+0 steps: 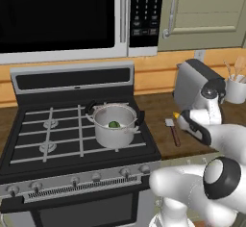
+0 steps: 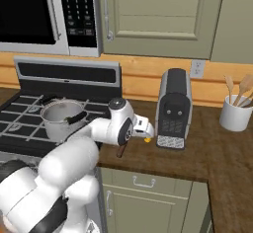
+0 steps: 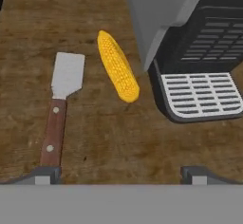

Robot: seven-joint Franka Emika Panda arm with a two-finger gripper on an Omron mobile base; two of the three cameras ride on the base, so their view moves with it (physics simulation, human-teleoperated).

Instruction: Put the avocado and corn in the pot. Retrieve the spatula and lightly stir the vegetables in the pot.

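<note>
Sitting inside the pot [image 1: 115, 125] on the stove [image 1: 57, 139], left base view: the avocado [image 1: 114, 124], already delivered. Spatula [image 1: 173, 132] is lying at the pot's 3 o'clock on the counter [image 1: 161, 108].

Right base view: arm is reaching past the pot toward the coffee machine [image 2: 173, 108]; corn [image 2: 147, 139] is peeking out yellow at the machine's 8 o'clock.

Hand view: gripper [image 3: 118, 173] is hovering with fingers spread wide, empty, likely lining up on the corn, which is lying just beside the machine, the spatula at its 9 o'clock.
</note>
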